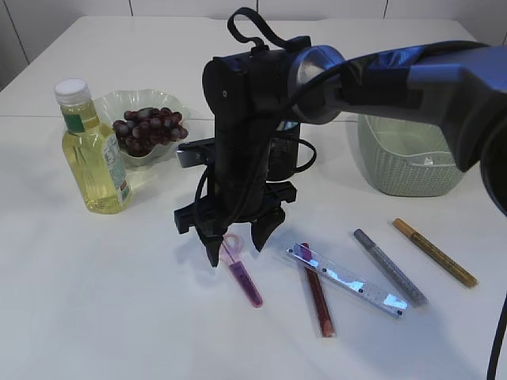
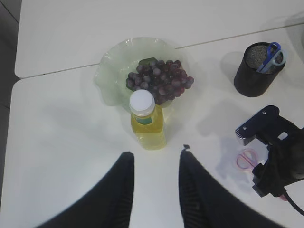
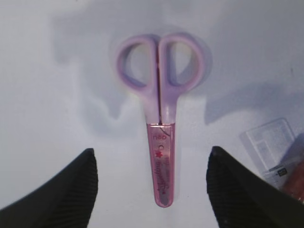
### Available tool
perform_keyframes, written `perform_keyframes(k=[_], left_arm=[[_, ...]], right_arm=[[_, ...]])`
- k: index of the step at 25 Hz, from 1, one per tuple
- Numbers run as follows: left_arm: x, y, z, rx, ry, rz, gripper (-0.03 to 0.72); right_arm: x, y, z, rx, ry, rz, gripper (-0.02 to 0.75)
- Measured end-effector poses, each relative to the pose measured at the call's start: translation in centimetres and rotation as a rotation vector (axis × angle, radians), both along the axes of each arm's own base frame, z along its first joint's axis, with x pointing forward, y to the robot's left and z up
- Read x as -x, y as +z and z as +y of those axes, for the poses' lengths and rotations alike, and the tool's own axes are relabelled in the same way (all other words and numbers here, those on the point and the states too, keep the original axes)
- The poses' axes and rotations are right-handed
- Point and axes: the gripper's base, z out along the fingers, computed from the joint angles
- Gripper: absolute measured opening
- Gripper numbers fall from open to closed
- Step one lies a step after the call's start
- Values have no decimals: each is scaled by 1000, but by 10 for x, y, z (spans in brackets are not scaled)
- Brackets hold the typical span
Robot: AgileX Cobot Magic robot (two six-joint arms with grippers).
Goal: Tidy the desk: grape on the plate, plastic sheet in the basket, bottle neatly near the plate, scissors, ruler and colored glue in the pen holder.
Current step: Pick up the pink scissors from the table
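Now right gripper point(image 1: 235, 247) jaws spread wide, empty, straddling pink plastic-sheathed scissors point(image 3: 160, 128) flat on white table point(image 1: 119, 317) | bare table both sides of the blade | clear plastic ruler point(image 1: 348, 279) just right | left gripper point(image 2: 154, 164) parted, empty, above yellow-liquid bottle point(image 2: 147, 122) beside grape plate point(image 2: 111, 71).

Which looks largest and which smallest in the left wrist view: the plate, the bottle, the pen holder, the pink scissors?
1. Plate, clearly the widest.
2. Bottle and pen holder: they look about alike, and the bottle's top stands nearer the camera, so I do not rank them.
3. Pink scissors, smallest, partly hidden by the right gripper.
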Motion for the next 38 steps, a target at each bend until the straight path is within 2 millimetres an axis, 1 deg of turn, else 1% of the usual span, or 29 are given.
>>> perform_keyframes(k=[6,14,23,31,38], left_arm=[[0,0,0,0,0,0,240],[0,0,0,0,0,0,240],[0,0,0,0,0,0,240],[0,0,0,0,0,0,240],[0,0,0,0,0,0,240]], right_arm=[[0,-8,0,10,2,13,557],[-2,-14,-1,30,7,14,557],[-2,-28,0,43,5,41,557],[-2,-35,1,49,4,52,557],[-2,-35,1,50,4,53,557]])
